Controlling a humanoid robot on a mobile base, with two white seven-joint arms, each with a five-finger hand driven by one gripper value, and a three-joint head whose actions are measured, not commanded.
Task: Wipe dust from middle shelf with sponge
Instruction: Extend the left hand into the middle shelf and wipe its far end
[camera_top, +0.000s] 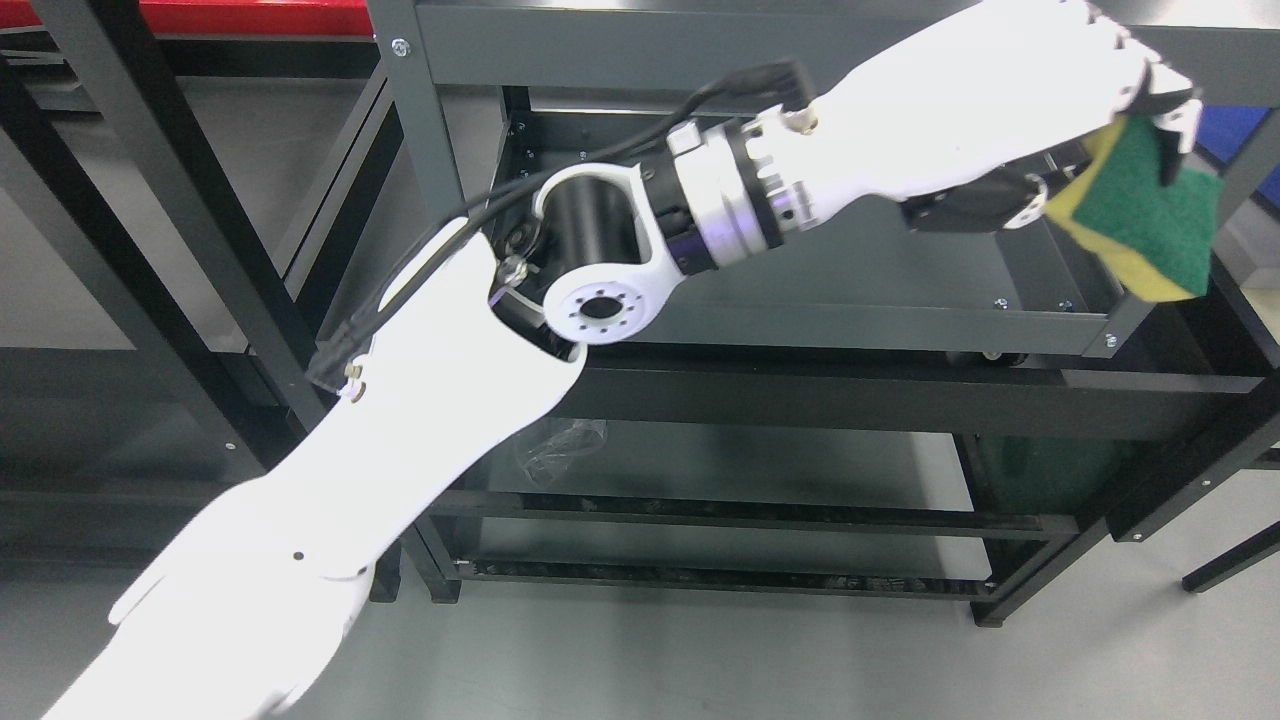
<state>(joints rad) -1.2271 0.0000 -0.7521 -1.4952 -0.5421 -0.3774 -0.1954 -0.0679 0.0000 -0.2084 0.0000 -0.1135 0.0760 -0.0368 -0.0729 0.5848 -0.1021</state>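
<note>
My left arm comes in from the lower left and reaches across the picture to the upper right. Its white left hand (1110, 150) is shut on a sponge (1150, 225) with a green scouring face and a yellow body. The sponge hangs in the air at the right end of the dark grey shelf unit, over the right rim of the middle shelf (870, 290). It does not touch the shelf surface. The thumb and the fingertips (1180, 120) pinch the sponge's upper edge.
The shelf unit has a top shelf (700, 40), a lower shelf (760, 470) with a crumpled clear bag (555, 450), and dark uprights (420, 130). Another black frame (150, 200) stands at the left. A black table leg (1230, 560) shows at the right over grey floor.
</note>
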